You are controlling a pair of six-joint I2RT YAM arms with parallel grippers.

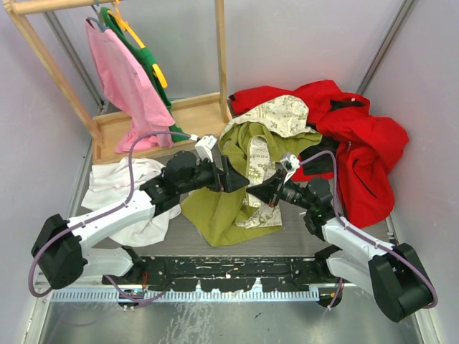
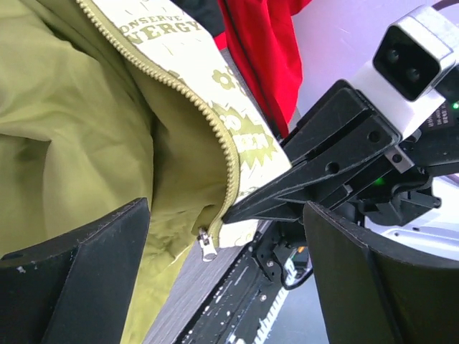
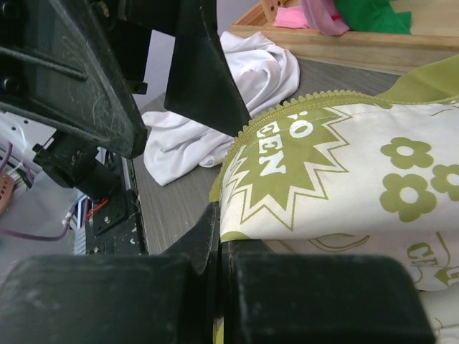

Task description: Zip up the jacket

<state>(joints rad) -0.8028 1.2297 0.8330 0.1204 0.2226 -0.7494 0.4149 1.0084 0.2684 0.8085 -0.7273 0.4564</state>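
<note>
The jacket (image 1: pixel 228 197) lies in the middle of the table, olive side out, with cream printed lining (image 1: pixel 254 161) showing along its open front. My right gripper (image 1: pixel 259 192) is shut on the jacket's lower front edge; in the right wrist view (image 3: pixel 224 247) its fingers pinch the cream printed hem (image 3: pixel 323 179). My left gripper (image 1: pixel 234 179) is open, facing the right one. In the left wrist view (image 2: pixel 226 251) the zipper teeth (image 2: pixel 215 125) run down to a silver zipper pull (image 2: pixel 206 244), which hangs between the open fingers, untouched. The right gripper's fingers (image 2: pixel 315 172) hold the edge just beside it.
A bright red jacket (image 1: pixel 351 143) is heaped at the right. A white garment (image 1: pixel 122 186) lies at the left under my left arm. A wooden rack (image 1: pixel 165 118) with a pink garment (image 1: pixel 129 79) stands at the back left.
</note>
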